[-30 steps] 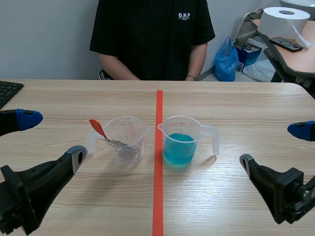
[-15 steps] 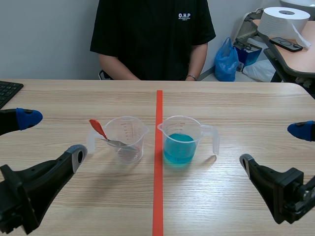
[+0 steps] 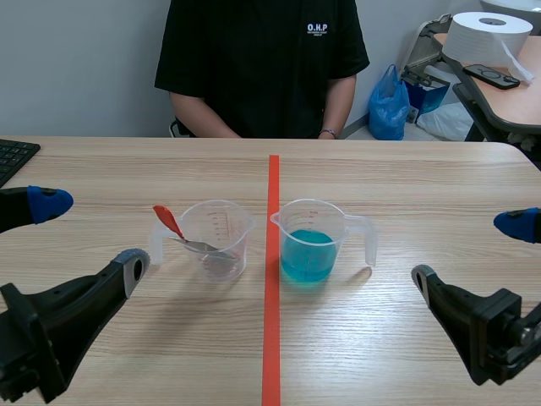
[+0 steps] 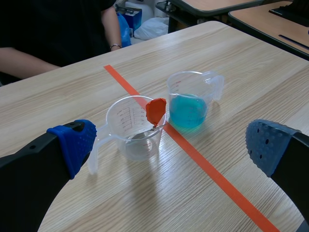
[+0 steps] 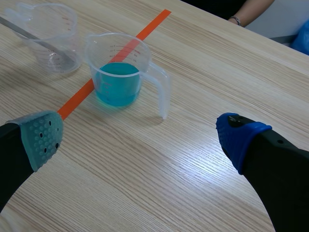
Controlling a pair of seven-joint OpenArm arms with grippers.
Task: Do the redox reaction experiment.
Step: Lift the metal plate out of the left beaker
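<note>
On wooden table (image 3: 423,178), orange tape line (image 3: 272,338), keyboard (image 3: 13,156), paper roll (image 3: 486,38) beyond

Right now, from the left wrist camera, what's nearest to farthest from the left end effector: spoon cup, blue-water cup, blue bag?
1. Spoon cup: ahead and a bit left, this side of the tape.
2. Blue-water cup: across the tape.
3. Blue bag: far back, beyond the table.

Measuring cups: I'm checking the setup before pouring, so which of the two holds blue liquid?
The cup right of the tape line in the scene view; the other cup holds a red-handled spoon and no blue liquid.
</note>
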